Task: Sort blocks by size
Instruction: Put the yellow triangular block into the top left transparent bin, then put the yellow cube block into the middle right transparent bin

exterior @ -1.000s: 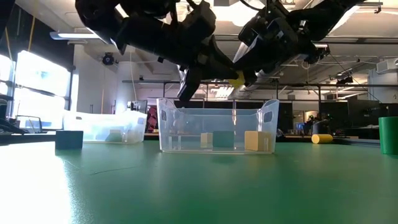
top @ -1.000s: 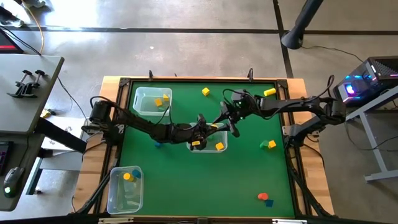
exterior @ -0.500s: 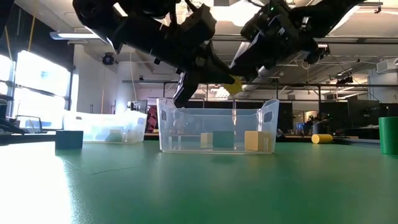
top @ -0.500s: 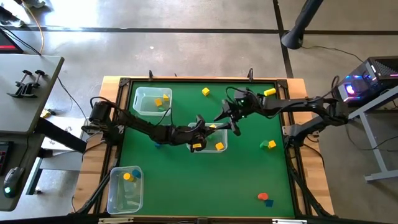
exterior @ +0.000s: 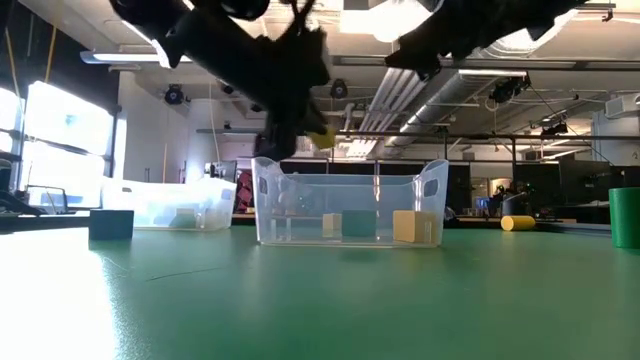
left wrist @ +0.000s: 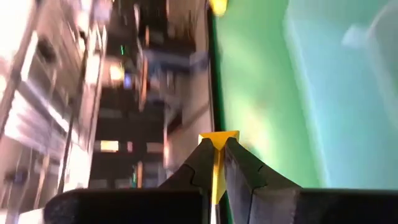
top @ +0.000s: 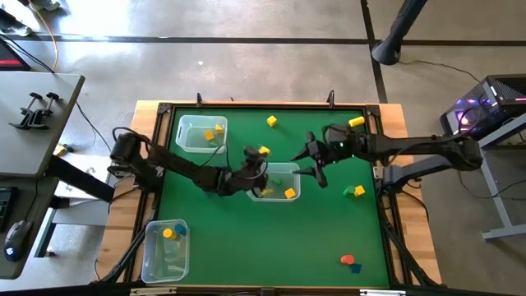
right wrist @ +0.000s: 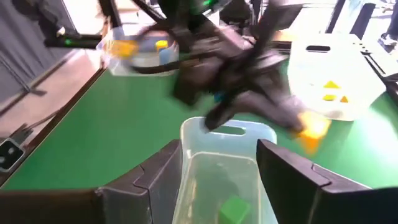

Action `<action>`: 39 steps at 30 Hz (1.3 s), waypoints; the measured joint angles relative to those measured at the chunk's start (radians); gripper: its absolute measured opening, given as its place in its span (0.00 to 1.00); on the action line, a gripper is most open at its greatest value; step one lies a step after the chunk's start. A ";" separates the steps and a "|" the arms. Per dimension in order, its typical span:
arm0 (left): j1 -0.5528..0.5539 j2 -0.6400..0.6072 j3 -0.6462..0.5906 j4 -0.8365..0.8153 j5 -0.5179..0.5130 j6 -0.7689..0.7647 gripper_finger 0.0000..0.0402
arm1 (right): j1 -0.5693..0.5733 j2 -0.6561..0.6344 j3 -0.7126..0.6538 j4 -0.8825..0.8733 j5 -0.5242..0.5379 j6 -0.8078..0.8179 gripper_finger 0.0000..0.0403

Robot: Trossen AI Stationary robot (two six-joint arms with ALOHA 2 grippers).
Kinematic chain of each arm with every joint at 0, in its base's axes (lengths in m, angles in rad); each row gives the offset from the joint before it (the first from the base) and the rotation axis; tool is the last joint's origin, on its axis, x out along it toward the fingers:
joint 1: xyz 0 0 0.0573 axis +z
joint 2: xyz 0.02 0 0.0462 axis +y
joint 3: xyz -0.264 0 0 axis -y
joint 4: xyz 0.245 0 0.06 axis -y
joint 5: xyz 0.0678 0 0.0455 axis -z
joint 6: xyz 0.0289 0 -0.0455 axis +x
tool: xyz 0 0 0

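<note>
The left gripper [top: 261, 153] is pinching a small yellow block [top: 264, 151] between its fingers [left wrist: 202, 163], held in the air just above the far rim of the clear plastic rectangular bin [top: 289, 174] at mid-worktop. A second ago that block sat between the two grippers over the bin; now only the left one has it, and it has swung toward the bin's far-left corner. The right gripper [top: 316, 163] has drawn back past the bin's right end, its jaws spread with nothing between them.

Inside the middle bin lie a yellow cube [top: 289, 193] and a small green block [right wrist: 234, 208]. A second clear bin [top: 186, 138] at the far left holds yellow pieces [top: 209, 134]; a third [top: 155, 255] hangs over the near-left edge.

The green worktop [top: 246, 238] is bare across its near middle. Loose blocks lie well apart: a yellow cube [top: 271, 121] and a yellow cylinder [top: 356, 122] by the far edge, a green and yellow pair [top: 354, 191] at right, an orange and blue pair [top: 351, 262] near the right corner.
</note>
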 joint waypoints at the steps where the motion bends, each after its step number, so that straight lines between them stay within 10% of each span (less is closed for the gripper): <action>1: 0.009 -0.016 0.000 -0.054 -0.018 -0.029 0.03 | 0.027 -0.004 0.000 -0.008 0.027 0.000 0.50; 19: 0.324 -0.265 0.000 -1.183 0.088 -0.764 0.01 | 0.274 -0.005 -0.001 -0.034 0.236 -0.001 0.50; 39: 0.512 -0.271 0.000 -1.255 0.218 -0.846 0.23 | 0.276 -0.005 -0.001 -0.073 0.237 0.019 0.50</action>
